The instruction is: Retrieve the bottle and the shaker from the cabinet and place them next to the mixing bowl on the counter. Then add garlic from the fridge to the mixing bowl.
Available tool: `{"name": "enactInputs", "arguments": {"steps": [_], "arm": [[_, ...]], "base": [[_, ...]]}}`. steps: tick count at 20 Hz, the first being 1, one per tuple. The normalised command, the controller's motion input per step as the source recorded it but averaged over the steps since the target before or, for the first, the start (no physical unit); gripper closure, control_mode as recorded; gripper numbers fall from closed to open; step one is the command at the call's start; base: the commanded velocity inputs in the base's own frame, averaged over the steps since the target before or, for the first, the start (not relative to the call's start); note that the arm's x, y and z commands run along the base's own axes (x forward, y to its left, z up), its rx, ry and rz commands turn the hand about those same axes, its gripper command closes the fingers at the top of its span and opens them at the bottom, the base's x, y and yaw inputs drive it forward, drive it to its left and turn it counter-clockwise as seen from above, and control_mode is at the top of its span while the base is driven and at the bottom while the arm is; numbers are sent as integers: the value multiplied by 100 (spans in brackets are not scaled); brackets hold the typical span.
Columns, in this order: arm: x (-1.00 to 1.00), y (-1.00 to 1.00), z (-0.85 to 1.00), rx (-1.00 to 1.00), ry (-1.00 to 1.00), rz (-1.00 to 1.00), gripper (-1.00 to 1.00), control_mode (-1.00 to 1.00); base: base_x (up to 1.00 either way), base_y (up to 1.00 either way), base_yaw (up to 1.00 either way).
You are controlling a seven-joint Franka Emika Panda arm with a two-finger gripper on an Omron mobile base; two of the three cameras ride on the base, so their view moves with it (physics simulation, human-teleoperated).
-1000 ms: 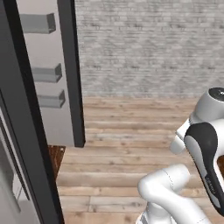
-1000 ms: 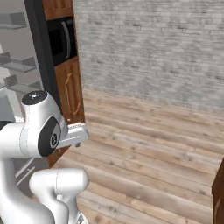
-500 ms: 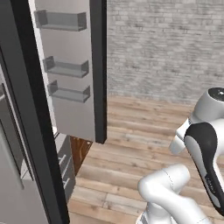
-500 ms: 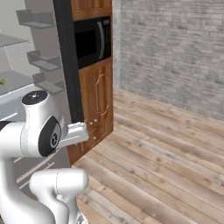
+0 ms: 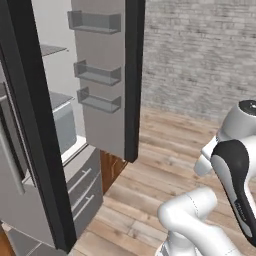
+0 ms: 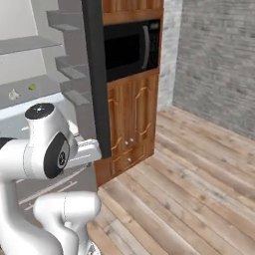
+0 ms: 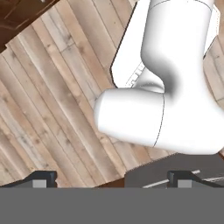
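A grey brick wall (image 5: pixel 200 55) closes the far side of the room above a floor (image 6: pixel 199 189) of pale wooden planks. A black microwave (image 6: pixel 130 47) sits built into a tall reddish-brown wooden unit (image 6: pixel 132 124) with panelled doors. The light is even and soft.

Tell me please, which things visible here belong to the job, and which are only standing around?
For the job:
- fridge, its door open
- garlic, a small pale bulb on an inner shelf
- gripper, open and empty

Only around:
- small green thing near the garlic
- microwave
- tall wooden unit under the microwave
- brick wall
- plank floor
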Motion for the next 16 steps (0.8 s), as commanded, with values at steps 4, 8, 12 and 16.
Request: {"name": "enactInputs", "arguments": {"steps": [4,8,12,16], "arm": [[0,0,0,0,0,0,-100,100],[0,0,0,0,0,0,-100,100],[0,0,0,0,0,0,-100,100],[0,0,0,0,0,0,-100,100]], "base": [[26,-36,40],[16,-29,41],[8,-29,40],[16,-5,32]]}}
